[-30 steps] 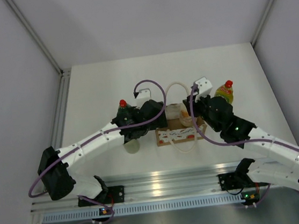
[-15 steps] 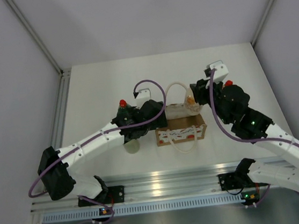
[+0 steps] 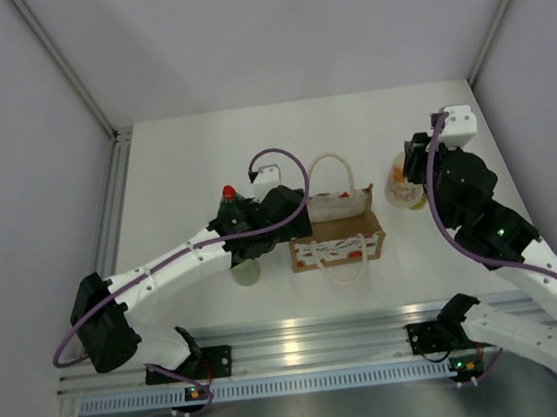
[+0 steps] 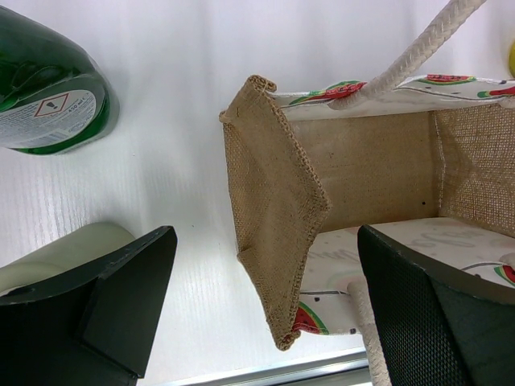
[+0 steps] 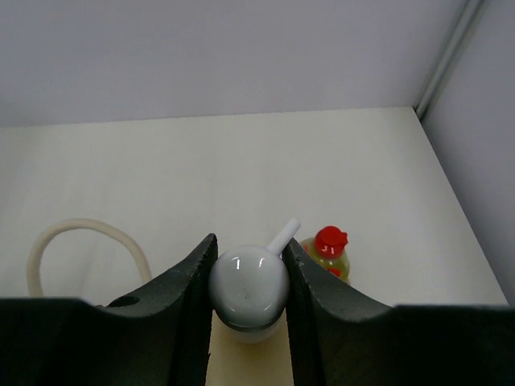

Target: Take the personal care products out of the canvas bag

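The cream plastic bottle with a white nozzle (image 5: 249, 291) is pinched between the right gripper's (image 5: 249, 261) jaws, nozzle slanting up past the right-hand finger. Just beyond those jaws a yellow bottle with a red cap (image 5: 326, 254) stands on the white table (image 3: 182, 159). The left gripper (image 4: 265, 265) has its jaws spread astride one end wall of the tan canvas bag (image 4: 273, 209). Outside its left finger lies a pale cylindrical bottle (image 4: 56, 257), and farther out a dark green bottle (image 4: 48, 88); whether either finger touches the bag, I cannot tell.
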{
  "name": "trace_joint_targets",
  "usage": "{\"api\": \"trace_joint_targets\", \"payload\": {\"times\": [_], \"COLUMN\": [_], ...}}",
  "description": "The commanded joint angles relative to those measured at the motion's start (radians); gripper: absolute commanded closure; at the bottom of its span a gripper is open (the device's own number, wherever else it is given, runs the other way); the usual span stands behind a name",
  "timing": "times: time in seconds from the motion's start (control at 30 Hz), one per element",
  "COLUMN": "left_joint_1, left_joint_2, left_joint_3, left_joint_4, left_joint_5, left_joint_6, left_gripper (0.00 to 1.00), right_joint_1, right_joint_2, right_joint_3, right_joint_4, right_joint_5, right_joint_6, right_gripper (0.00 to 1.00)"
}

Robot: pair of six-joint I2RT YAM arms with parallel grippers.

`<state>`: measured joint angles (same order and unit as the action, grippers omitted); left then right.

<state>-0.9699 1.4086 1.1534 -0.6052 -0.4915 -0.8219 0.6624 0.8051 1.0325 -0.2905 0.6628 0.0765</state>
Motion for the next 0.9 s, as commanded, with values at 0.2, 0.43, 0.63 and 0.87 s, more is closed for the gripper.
{"api": "trace_joint_targets", "payload": {"times": [0.2,0.43,0.63,0.87], "left_joint_1": [-0.004,-0.003,-0.003,-0.004], "left_joint_2": [-0.02,-0.028,-0.026,-0.026], "left_joint_3": [-0.017,-0.018,-0.015,-0.02], "left_joint_4": [0.032,0.033,0.032,0.033], "left_joint_5": [-0.028,-0.028,-0.025,-0.022], "left_joint_6": [-0.008,-0.003,0.001,0.001], "left_gripper": [0.02,0.02,0.02,0.02], "right_joint_1": [-0.191,-0.268,-0.29,-0.3], "right_joint_2": [-0.061,-0.098,-0.109,-0.104], "right_joint_3": [-0.107,-0.288,-0.434,-0.586], "right_joint_4": [0.085,0.255,0.398,0.514], "right_joint_5": [0.049,-0.025,-0.046,-0.051], "right_joint_6": [0.117,0.103,0.086,0.12], "right_gripper": [1.0,1.0,1.0,1.0]}}
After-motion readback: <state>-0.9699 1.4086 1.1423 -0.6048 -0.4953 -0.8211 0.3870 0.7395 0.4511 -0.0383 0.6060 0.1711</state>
